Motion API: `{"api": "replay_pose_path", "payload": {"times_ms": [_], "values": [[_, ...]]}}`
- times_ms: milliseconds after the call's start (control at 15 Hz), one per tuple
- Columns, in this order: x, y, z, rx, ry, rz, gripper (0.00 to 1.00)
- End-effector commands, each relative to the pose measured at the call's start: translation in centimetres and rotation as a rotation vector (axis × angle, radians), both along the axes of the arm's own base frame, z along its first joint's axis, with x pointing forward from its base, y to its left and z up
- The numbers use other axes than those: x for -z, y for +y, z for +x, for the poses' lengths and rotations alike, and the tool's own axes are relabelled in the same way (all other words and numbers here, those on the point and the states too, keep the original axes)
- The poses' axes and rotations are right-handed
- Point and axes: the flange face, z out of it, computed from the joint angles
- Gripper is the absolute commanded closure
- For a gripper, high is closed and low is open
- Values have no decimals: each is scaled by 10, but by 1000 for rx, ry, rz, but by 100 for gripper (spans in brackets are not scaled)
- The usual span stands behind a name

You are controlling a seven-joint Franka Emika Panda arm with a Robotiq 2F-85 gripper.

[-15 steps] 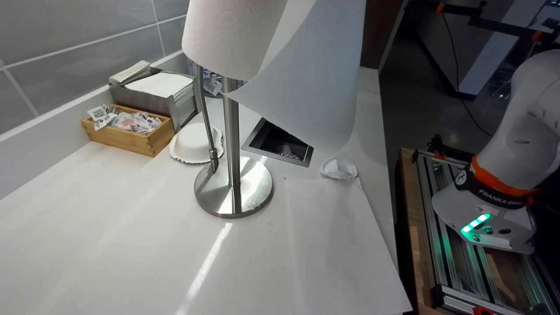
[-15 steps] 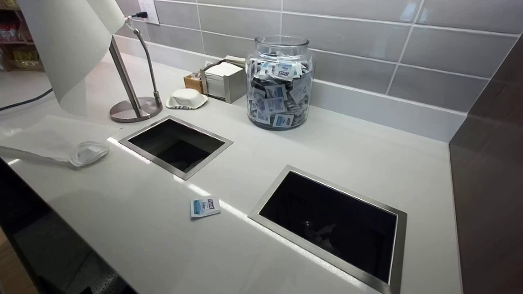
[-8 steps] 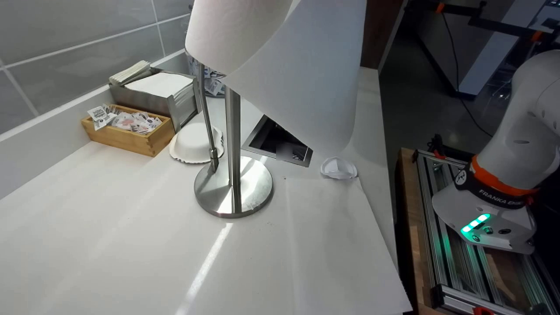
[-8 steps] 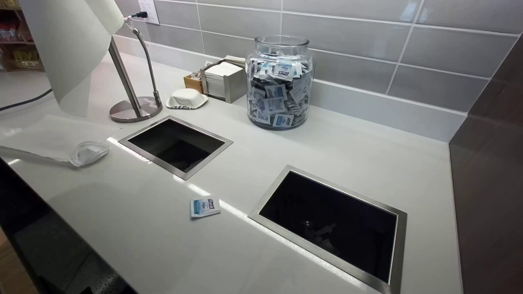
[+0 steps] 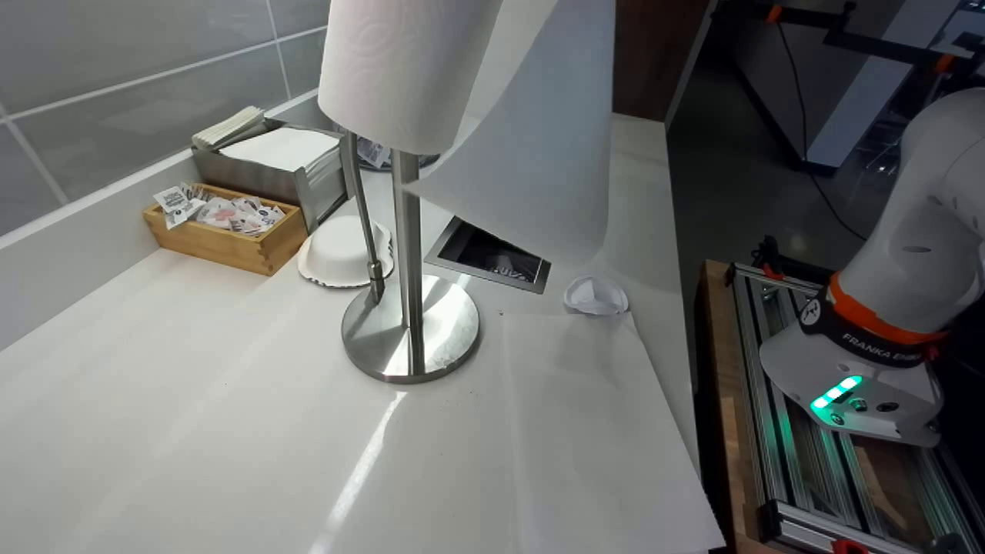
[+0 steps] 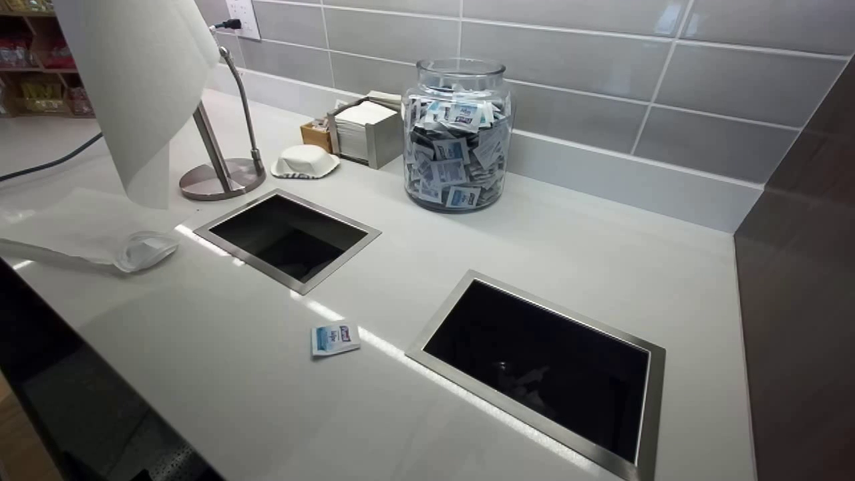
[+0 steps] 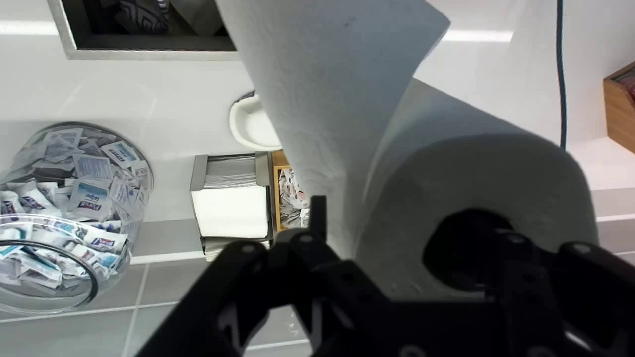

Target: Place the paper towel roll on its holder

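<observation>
The paper towel roll (image 5: pixel 408 69) is a fat white cylinder held in the air, its loose sheet (image 5: pixel 539 161) hanging down. It also shows in the wrist view (image 7: pixel 560 193), end on with a dark core hole. The holder (image 5: pixel 413 231) stands on the counter with its round base, rod and side arm. The roll hides its top; I cannot tell whether the rod is inside the core. The holder also shows in an exterior view (image 6: pixel 200 179). My gripper (image 7: pixel 407 223) straddles the roll's wall, one finger outside, the other at the core hole, its tip hidden.
Near the holder are an upturned paper bowl (image 5: pixel 346 250), a napkin box (image 5: pixel 269 150) and a wooden packet box (image 5: pixel 231 238). A glass jar (image 6: pixel 457 140) stands by the wall. Framed openings (image 6: pixel 287 284) are cut in the counter. A crumpled white piece (image 5: pixel 596 296) lies near the edge.
In the last half second the roll has come lower over the holder, after rising slightly before. Its hanging sheet has shifted toward the holder. The holder has not moved.
</observation>
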Motion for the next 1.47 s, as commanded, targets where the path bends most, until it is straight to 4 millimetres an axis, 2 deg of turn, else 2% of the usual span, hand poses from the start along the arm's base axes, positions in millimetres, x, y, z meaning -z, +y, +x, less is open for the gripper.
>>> {"api": "replay_pose_path", "payload": {"times_ms": [0,67,267,400,467,533,800,1400], "values": [[-1,1,3,-15,21,-17,58],[-2,1,3,-16,20,-19,59],[-4,1,3,-16,17,-18,84],[-4,0,4,-17,19,-15,97],[-3,0,4,-20,21,-13,94],[-3,0,4,-22,23,-13,96],[-11,1,8,-36,17,-32,94],[-21,1,33,-50,150,-157,94]]}}
